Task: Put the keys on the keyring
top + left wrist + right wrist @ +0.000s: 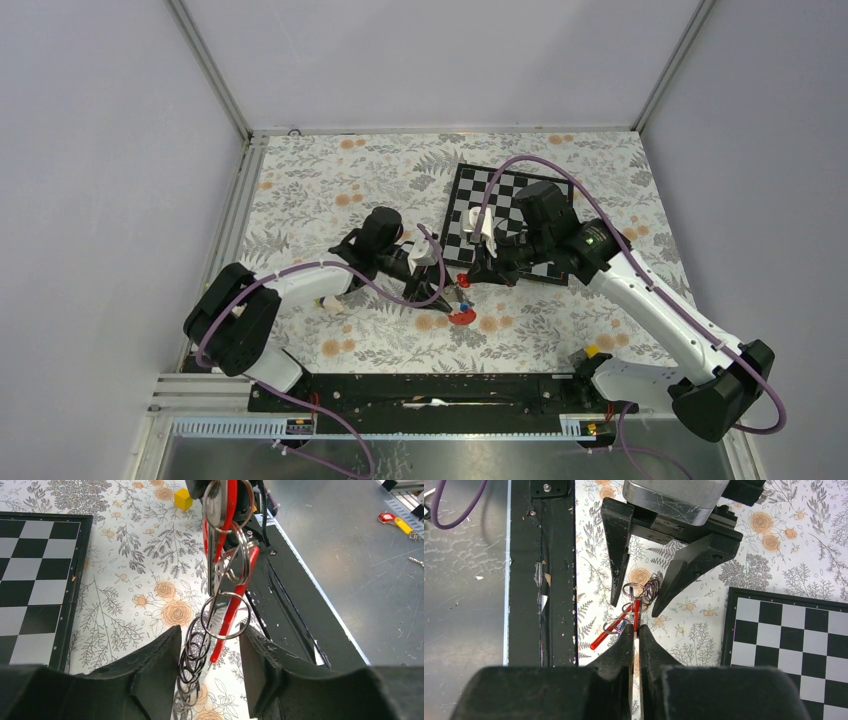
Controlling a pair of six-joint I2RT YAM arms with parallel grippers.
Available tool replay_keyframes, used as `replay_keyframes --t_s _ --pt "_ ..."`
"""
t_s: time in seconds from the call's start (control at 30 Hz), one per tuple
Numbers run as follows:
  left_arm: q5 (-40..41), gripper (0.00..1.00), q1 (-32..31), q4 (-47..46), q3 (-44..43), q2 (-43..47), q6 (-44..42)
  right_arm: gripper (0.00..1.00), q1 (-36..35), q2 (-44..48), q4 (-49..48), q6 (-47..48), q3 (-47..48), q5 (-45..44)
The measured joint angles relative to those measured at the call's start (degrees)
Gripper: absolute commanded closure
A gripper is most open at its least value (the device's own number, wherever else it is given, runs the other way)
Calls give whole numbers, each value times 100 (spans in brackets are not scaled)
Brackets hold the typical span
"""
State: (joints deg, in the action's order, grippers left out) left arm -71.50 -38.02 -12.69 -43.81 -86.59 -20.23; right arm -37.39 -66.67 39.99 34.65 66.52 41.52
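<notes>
The keyring, linked metal rings with a bright red strip, hangs well above the floral table. My right gripper is shut on the strip's upper part, with its fingers pressed together. My left gripper faces it and stands open, one finger on each side of the dangling rings without squeezing them. A small blue tag shows beside a slanting red piece below the rings. From above, the two grippers meet at the table's middle, with red and blue bits under them. I cannot make out the keys' blades.
A black-and-white chessboard lies just behind and to the right of the grippers. The black base rail runs along the near edge, with a bare metal sheet beyond it. A small yellow block sits near the right arm's base.
</notes>
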Motion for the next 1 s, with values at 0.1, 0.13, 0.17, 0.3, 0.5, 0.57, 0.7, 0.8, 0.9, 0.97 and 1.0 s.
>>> replay_keyframes --t_s 0.1,0.13,0.17,0.3,0.5,0.57,0.7,0.8,0.9,0.97,1.0 --pt "2 56 0 160 -31 0 -157 100 0 46 2 2 0 -22" --pt "7 59 0 254 -39 0 -240 100 0 63 2 4 0 -35" --pt "11 64 0 330 -42 0 -313 100 0 79 2 7 0 -44" --pt "37 85 0 647 -46 2 -595 100 0 116 2 26 0 -59" --pt "173 100 7 1226 -208 39 -1034 100 -2 151 2 92 -9 -299" --pt "216 100 13 1434 -278 68 -1167 100 -2 208 -4 109 -42 -380" --pt "367 100 22 2011 -496 138 -1530 100 -4 289 -4 120 -70 -525" --pt "535 100 22 2413 -723 146 -1740 100 -7 299 -13 138 -70 -649" --pt "686 100 24 2874 -949 146 -2033 100 -7 297 -20 155 -70 -734" --pt "778 100 24 3161 -1071 153 -2203 100 -7 295 -24 160 -70 -798" --pt "828 100 24 3298 -1110 164 -2291 100 -7 291 -33 170 -70 -820"
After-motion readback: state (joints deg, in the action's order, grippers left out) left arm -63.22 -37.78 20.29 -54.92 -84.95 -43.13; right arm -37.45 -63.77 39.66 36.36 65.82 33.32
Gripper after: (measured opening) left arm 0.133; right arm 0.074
